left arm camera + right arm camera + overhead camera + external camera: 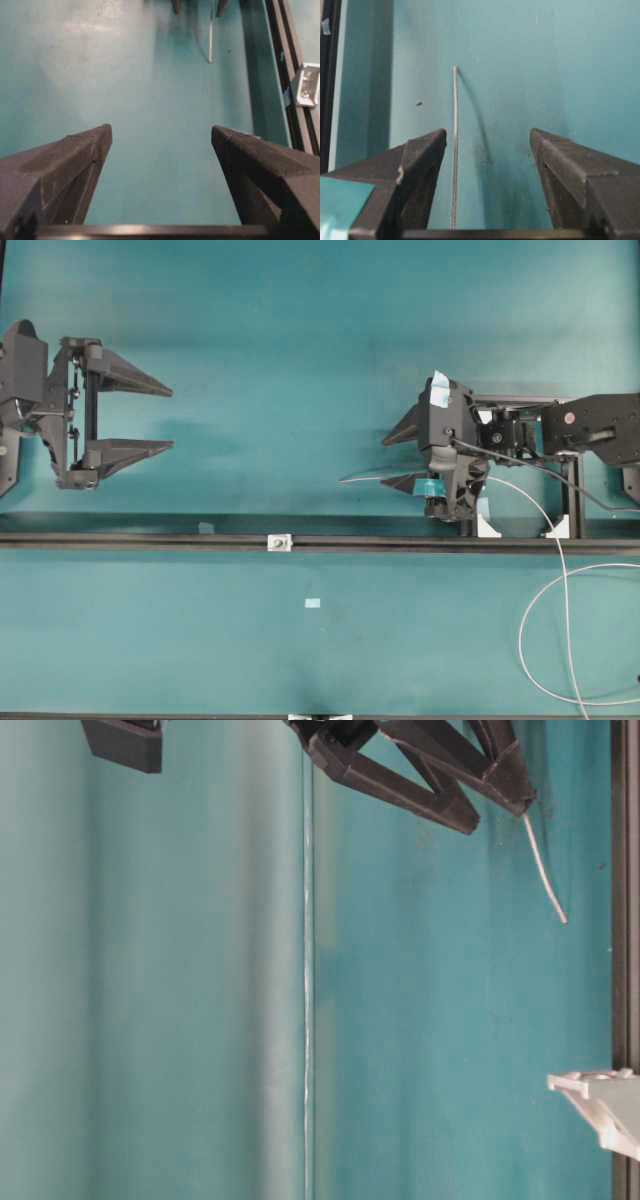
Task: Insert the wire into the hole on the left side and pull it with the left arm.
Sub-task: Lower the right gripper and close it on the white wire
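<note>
While the wire (455, 150) tip lies between spread, ungripping right gripper (487, 145) jaws (pre-grasp), left gripper (165, 418) waits open for the pull.

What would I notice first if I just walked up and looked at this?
Two black robot claws on a teal table: the left gripper waits at the left edge with its pointed fingers spread wide, and the right gripper, marked with teal tape, hangs open at the right. A thin pale wire pokes out between the right gripper's fingers, close by one of them. A long black rail crosses the table, carrying a tiny metal bracket with a screw in it.
</note>
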Controlling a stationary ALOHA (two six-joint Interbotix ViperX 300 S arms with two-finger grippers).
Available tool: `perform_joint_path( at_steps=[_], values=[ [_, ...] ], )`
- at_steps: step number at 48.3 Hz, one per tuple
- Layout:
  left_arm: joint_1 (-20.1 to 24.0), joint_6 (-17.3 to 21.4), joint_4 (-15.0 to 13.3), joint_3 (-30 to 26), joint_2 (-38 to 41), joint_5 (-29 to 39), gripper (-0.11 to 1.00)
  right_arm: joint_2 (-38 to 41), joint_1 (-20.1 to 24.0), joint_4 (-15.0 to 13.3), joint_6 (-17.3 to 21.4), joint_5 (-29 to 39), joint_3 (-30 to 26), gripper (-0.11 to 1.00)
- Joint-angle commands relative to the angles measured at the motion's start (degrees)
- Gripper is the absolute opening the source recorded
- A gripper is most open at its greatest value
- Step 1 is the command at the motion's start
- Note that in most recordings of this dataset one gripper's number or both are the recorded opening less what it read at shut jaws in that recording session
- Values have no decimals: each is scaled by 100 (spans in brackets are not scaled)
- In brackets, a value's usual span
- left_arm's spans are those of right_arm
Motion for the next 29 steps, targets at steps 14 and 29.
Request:
perform_joint_path(
  at_steps=[14, 29],
  values=[
    [0, 9, 0, -105, -9, -53, 67, -18, 9, 0, 88, 53, -132, 65],
    [0, 9, 0, -105, -9, -53, 67, 26, 9, 0, 88, 44, -132, 64]
  ],
)
